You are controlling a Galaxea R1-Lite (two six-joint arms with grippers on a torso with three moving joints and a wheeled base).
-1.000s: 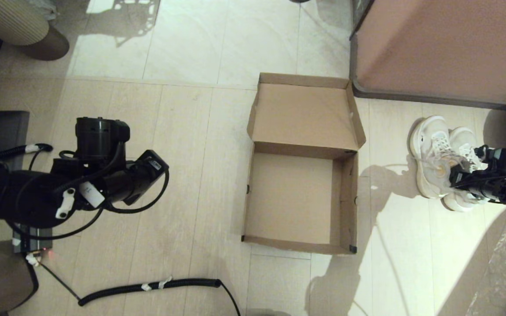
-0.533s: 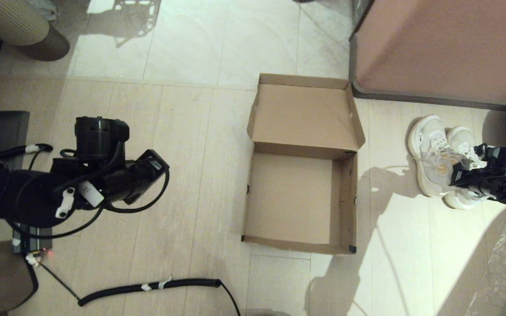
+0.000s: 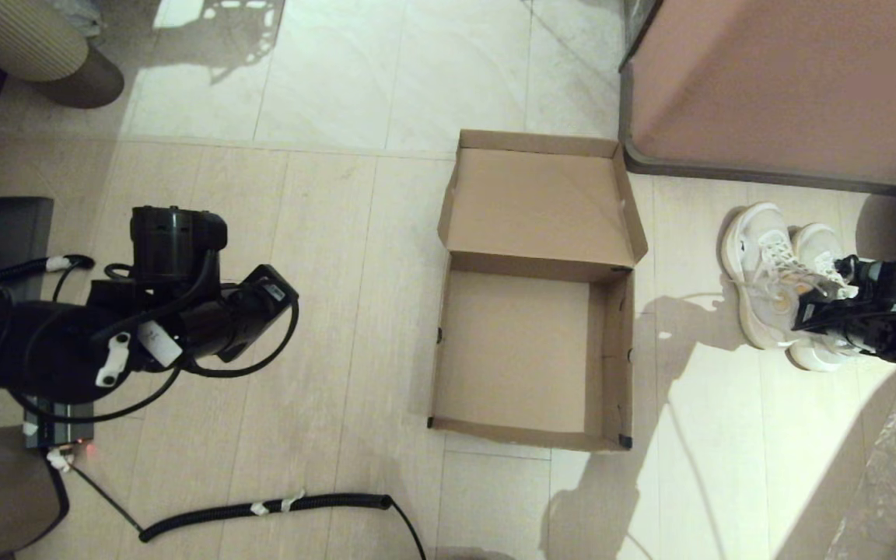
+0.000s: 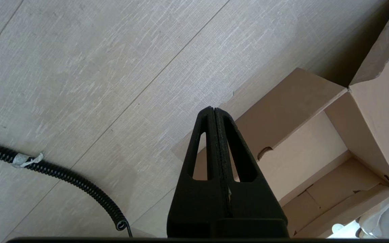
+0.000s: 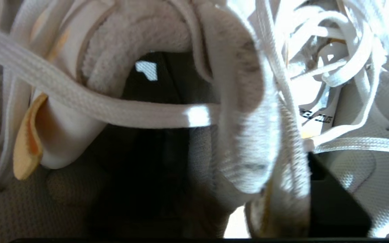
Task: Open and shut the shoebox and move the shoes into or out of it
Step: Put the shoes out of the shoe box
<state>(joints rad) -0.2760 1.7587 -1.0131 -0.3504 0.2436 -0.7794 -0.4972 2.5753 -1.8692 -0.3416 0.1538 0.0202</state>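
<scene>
Head view: right pincer (image 3: 806,311) at the white mesh shoes (image 3: 775,272), toes pointing away, on pale plank floor (image 3: 323,233), open brown shoebox (image 3: 533,350) to its left; left wrist view: left pincer (image 4: 214,111) pressed together; right wrist view: right pincer's grip cannot be told.
</scene>
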